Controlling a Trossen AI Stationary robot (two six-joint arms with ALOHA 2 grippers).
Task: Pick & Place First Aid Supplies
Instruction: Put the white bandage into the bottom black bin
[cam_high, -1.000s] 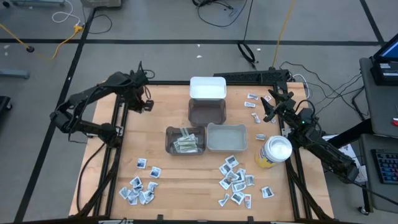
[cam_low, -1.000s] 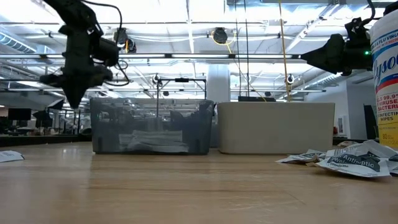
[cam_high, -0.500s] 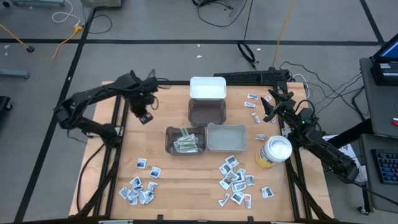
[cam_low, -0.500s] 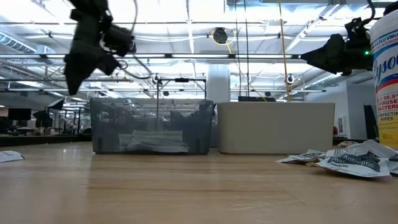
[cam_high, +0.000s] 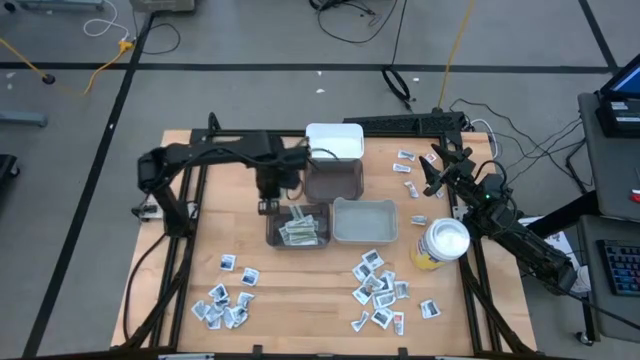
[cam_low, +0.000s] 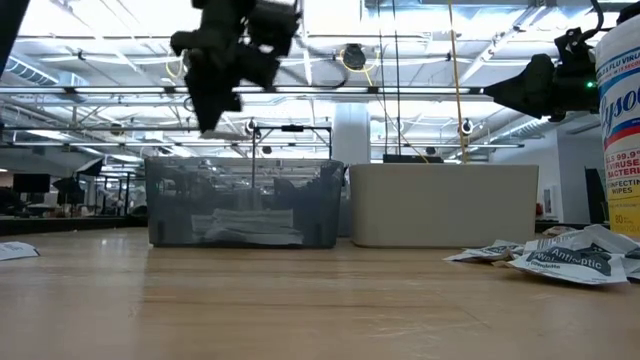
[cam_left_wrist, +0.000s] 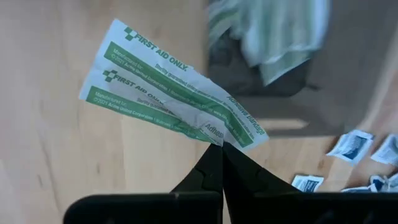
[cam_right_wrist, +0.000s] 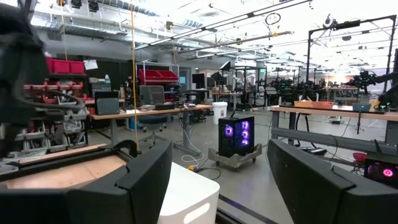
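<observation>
- Left gripper (cam_high: 268, 205) high over the left rim of the dark bin (cam_high: 272, 225), carrying two strip wrappers (cam_left_wrist: 165, 102) printed in green.
- Fingers pinched fully together on one end of the strips (cam_left_wrist: 222, 163); the rest of both wrappers fans out freely, held only by that corner.
- Best done, by judgement: shift a little further right so the hanging ends sit over the bin's middle, where strips of the same kind already lie (cam_high: 298, 231); lower toward the rim before letting go, since light flat packets may drift onto the table or catch on the wall.
- Worth keeping the wrist level on release, so both wrappers fall together and neither clings to a finger.
- Pale bin (cam_high: 364, 221) just right of the dark one, nothing visible in it; a third dark bin (cam_high: 333, 180) and a white lid-like tray (cam_high: 333, 141) beyond, toward the far edge.
- Loose sachets in a cluster near left (cam_high: 224, 304), a second cluster near right (cam_high: 380, 288), and a few more far right (cam_high: 407, 170).
- Yellow canister (cam_high: 441, 246) at the right edge.
- Right gripper (cam_high: 432, 176) waiting at the far right of the table, raised, fingers (cam_right_wrist: 135, 180) spread wide with nothing between them.
</observation>
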